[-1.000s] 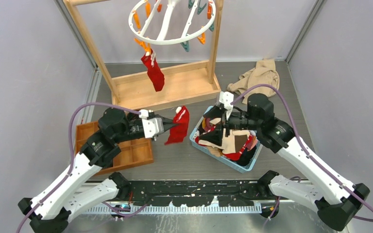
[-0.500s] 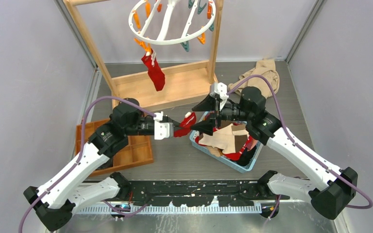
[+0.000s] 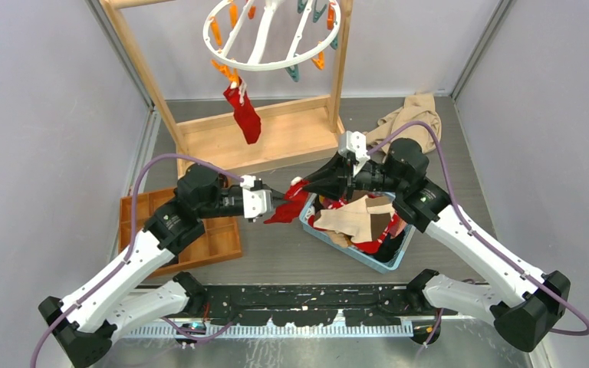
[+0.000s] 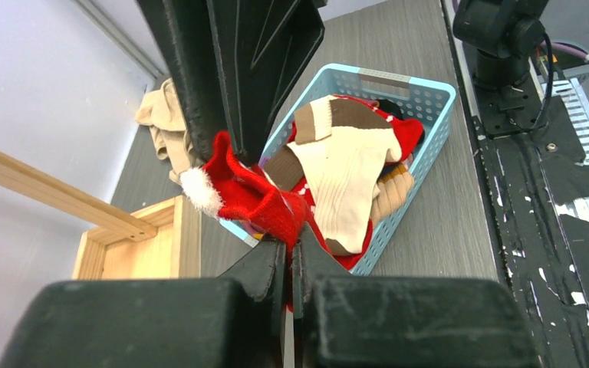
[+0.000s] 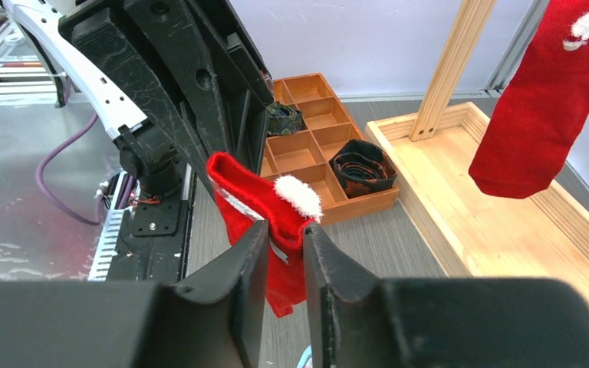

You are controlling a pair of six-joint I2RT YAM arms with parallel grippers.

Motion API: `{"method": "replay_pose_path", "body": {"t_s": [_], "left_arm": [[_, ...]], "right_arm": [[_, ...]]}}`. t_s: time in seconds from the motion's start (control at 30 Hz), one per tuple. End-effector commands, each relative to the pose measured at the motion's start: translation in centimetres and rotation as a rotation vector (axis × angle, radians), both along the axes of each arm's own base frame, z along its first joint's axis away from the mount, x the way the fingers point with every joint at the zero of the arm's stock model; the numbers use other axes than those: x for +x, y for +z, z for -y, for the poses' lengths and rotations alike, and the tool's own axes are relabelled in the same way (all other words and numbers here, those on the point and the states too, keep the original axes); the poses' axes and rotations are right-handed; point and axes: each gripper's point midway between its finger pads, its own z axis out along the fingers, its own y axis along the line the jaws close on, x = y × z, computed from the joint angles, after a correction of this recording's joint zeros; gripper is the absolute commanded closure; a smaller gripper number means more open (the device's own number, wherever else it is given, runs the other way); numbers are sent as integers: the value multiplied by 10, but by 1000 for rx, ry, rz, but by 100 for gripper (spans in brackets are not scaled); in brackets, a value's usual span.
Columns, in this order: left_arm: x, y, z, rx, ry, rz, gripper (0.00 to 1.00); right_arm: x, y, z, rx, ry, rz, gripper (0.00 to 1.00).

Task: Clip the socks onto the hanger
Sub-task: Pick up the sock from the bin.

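Left claw (image 4: 290,239) clamped shut on one end of a red sock (image 4: 255,201), held above the worktop (image 3: 276,253) just left of the blue basket (image 3: 345,245). Right claw (image 5: 285,230) meets it from the opposite side, its fingers pinched onto the white-trimmed cuff end. The sock spans between the two claws. Other socks (image 3: 357,218), tan, brown and red, are piled in the basket. Second red sock (image 3: 244,115) hangs clipped to the hanger (image 3: 272,67) on the wooden frame (image 3: 142,73)
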Motion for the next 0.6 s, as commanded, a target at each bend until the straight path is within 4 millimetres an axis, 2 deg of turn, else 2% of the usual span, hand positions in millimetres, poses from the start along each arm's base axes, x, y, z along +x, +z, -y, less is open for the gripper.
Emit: {"method": "replay_pose_path", "body": {"t_s": [0.0, 0.1, 0.13, 0.27, 0.37, 0.47, 0.57], "left_arm": [[7, 23, -1, -94, 56, 34, 100], [9, 23, -1, -130, 77, 16, 100], [10, 23, -1, -142, 81, 13, 100], [7, 27, 0, -188, 70, 15, 100], [-3, 26, 2, -186, 22, 9, 100], [-15, 18, 3, -133, -45, -8, 100], [-25, 10, 1, -50, -103, -16, 100]], "right_arm": [[-6, 24, 5, 35, -1, 86, 75], [-6, 20, 7, 29, -12, 81, 76], [-7, 19, 7, 29, -15, 80, 71], [-4, 12, 7, 11, -28, 85, 39], [3, 7, 8, -5, -60, 90, 23], [1, 1, 8, -30, -36, 131, 14], [-18, -18, 9, -109, 97, 163, 10]]}}
